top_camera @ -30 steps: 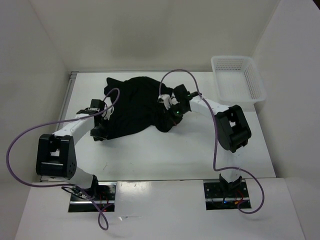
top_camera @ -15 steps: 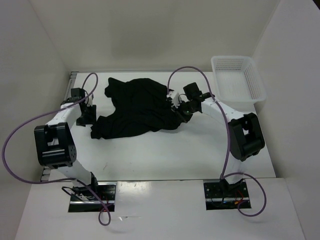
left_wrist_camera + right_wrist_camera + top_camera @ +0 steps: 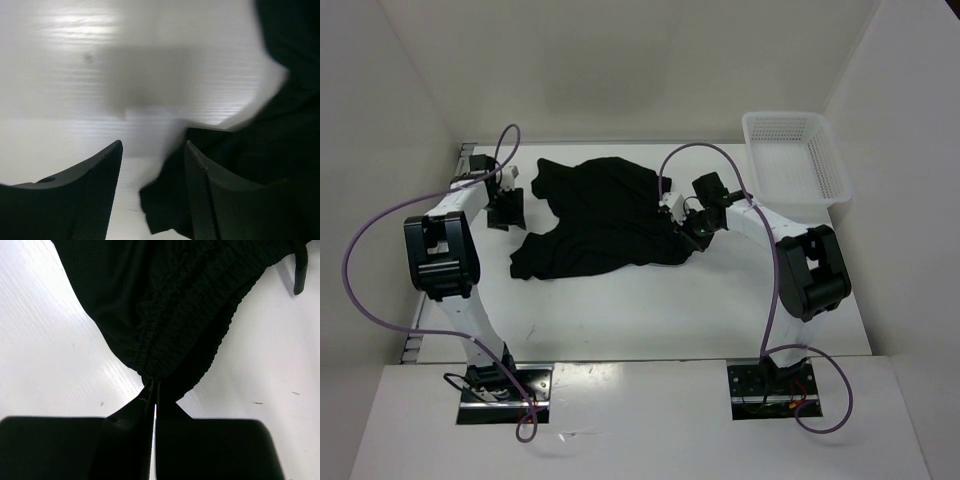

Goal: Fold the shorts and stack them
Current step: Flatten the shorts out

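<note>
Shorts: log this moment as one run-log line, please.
shorts: unfolded, crumpled on table | left gripper: open, beside left edge, holding nothing | right gripper: shut on waistband | fold: not yet done

There is one pair of plain black soft fabric shorts (image 3: 600, 215). One flat black strip at its gathered waistband, probably a single drawstring end (image 3: 298, 275), shows in the blurred corner of the right wrist view.

There is one white rectangular mesh plastic basket (image 3: 790, 117) and one white table (image 3: 620, 300).

The white-and-black jointed robot arms number two: the left arm (image 3: 440, 265) and the right arm (image 3: 810, 270). The black two-finger grippers also number two, the left gripper (image 3: 508, 210) and the right gripper (image 3: 685, 225), making four fingers in all.

There are two looping purple cables, a left cable (image 3: 347, 275) and a right cable (image 3: 695, 147).

There are two black base plates, a left plate (image 3: 535, 385) and a right plate (image 3: 745, 390).
</note>
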